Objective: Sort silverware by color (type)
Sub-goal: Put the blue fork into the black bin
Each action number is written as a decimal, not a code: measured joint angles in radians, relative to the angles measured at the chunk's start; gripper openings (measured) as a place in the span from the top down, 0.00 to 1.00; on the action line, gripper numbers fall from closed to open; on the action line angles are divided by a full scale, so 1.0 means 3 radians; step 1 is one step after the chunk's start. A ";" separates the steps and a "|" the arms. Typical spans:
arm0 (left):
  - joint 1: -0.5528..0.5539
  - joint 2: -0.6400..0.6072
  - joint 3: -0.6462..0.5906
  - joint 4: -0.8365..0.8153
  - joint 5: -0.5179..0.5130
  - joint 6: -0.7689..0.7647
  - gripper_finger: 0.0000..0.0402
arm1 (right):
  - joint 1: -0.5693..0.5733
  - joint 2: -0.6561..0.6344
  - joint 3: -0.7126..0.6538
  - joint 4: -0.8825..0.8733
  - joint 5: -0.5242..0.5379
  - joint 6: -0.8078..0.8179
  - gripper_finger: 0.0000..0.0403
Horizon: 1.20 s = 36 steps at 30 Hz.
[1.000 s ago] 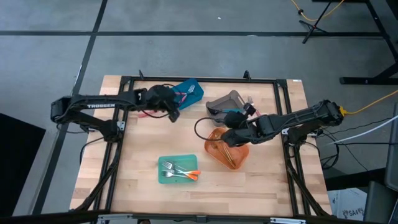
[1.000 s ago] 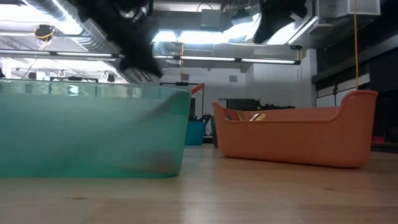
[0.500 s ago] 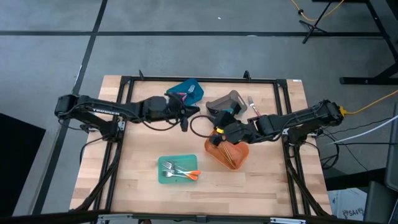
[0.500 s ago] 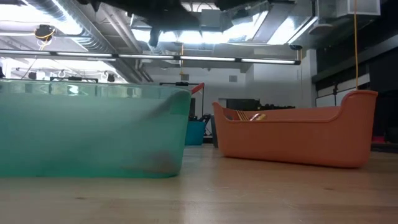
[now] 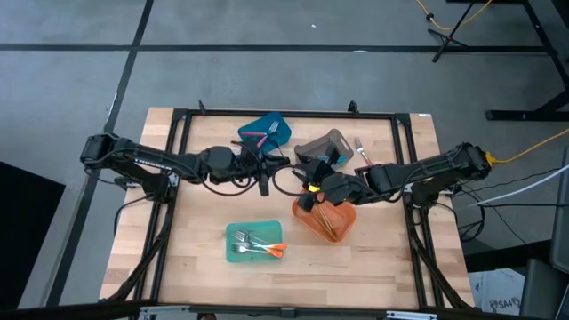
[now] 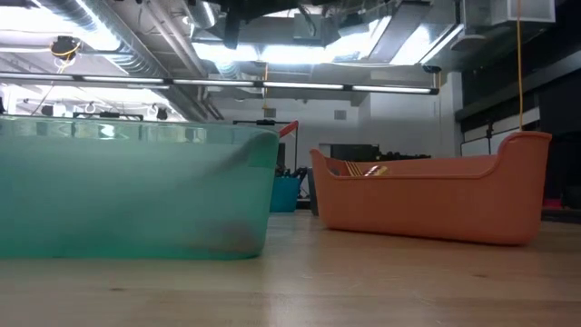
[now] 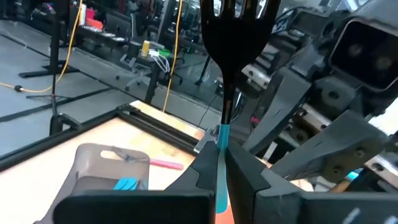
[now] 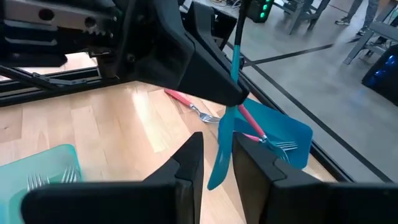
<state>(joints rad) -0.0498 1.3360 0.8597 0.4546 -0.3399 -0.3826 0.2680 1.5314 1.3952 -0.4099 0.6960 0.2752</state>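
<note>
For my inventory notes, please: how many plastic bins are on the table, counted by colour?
blue bin: 1
grey bin: 1
orange bin: 1
teal bin: 1
Total: 4 bins

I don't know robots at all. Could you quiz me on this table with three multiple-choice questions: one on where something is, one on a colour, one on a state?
1. Where does the orange-handled fork lie?
A. in the grey bin
B. in the teal bin
C. on the floor

2. What colour is the handle of the fork in the left gripper?
A. blue
B. gold
C. pink

3. How is the left gripper?
A. wide open, empty
B. resting inside a bin
C. shut on the fork

Answers:
1 B, the overhead view shows it among the teal bin's forks.
2 A, the handle between the fingers is blue.
3 C, its fingers pinch the handle.
</note>
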 joint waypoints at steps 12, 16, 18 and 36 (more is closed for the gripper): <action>-0.0015 0.0001 0.0000 0.0179 0.0078 -0.0002 0.97 | 0.0000 0.0136 0.0001 0.0159 0.0050 -0.0356 0.82; -0.0018 0.0001 0.0000 0.0179 0.0082 -0.0004 0.97 | 0.0000 0.0187 0.0001 0.0272 0.0126 -0.0578 0.82; -0.0018 0.0001 0.0000 0.0182 0.0082 -0.0006 0.97 | 0.0001 0.0191 0.0001 0.0280 0.0186 -0.0598 0.82; -0.0019 -0.0002 0.0003 0.0170 0.0053 -0.0001 0.98 | 0.0000 0.0191 0.0001 0.0425 0.0251 -0.0402 0.82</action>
<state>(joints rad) -0.0555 1.3354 0.8604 0.5055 -0.3238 -0.3828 0.2680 1.5887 1.3956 -0.2825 0.7713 0.1547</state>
